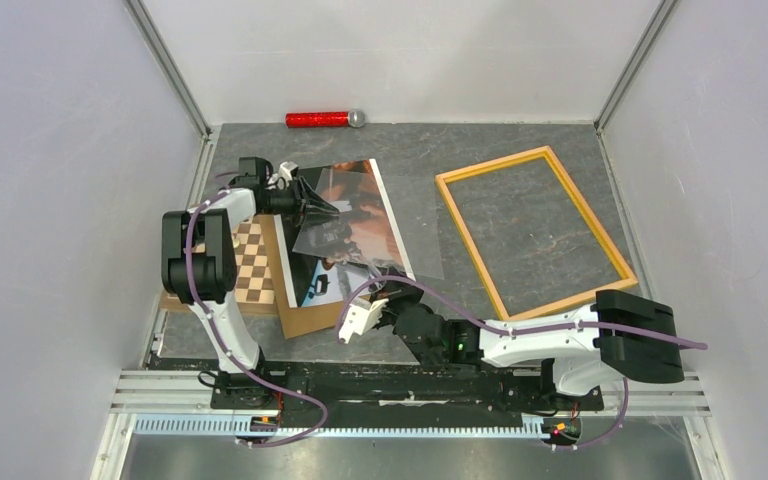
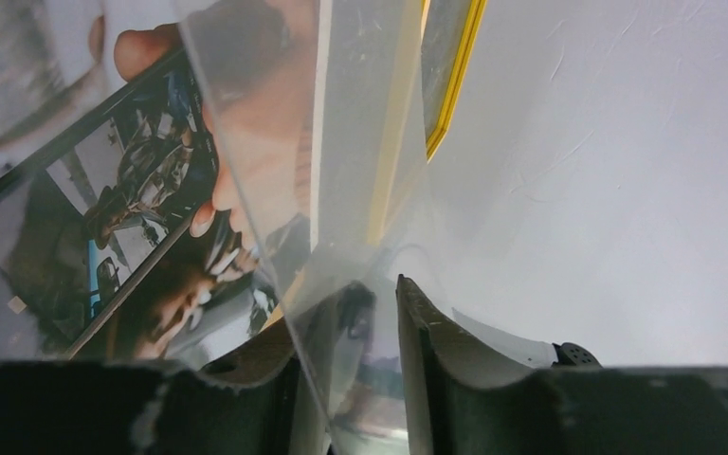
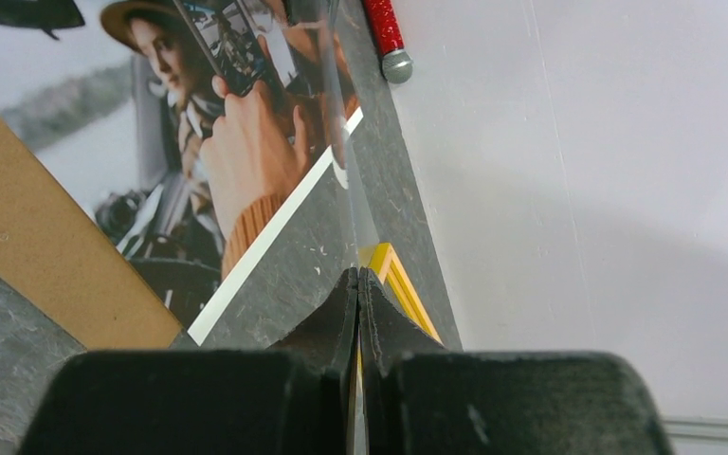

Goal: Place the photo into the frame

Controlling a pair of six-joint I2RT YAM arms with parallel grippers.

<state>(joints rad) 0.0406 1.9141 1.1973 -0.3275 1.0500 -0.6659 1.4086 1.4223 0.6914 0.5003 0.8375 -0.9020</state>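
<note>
The right tool is nearest, its jaws pressed shut on what looks like the near edge of the clear sheet. The left tool stands part open with that sheet's left edge between its fingers, not visibly gripped. The photo lies face up on the backing board, under the sheet and below both tools, long axis running near to far. The frame lies just to its right on the bench, on the right arm's side.

The photo hides most of the backing board. Right wrist view: the top edge cuts off the red tube, the right end effector covers most of the frame, the clear sheet shows only edge-on.
</note>
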